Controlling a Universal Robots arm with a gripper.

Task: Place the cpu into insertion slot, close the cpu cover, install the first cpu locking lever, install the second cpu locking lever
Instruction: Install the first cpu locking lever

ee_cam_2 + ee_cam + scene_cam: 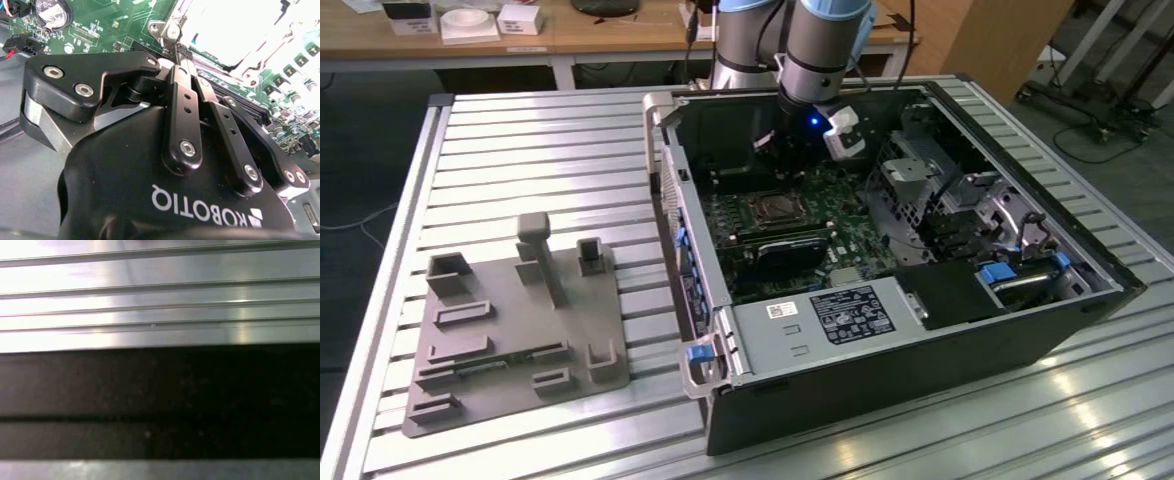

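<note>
Silvery metal of cpu cover glared at insertion slot, mid green motherboard, inside open computer case. Gripper closed tight at slot corner, nothing grasped. Cover judged thin, stiff, sharp-edged: press frame rim only.

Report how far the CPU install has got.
Done: the cpu cover seems to lie flat on the insertion slot; glare hides what is under it. In hand: the gripper, shut, sits at the slot's corner by a silvery screw. Left: neither locking lever can be confirmed latched.
</note>
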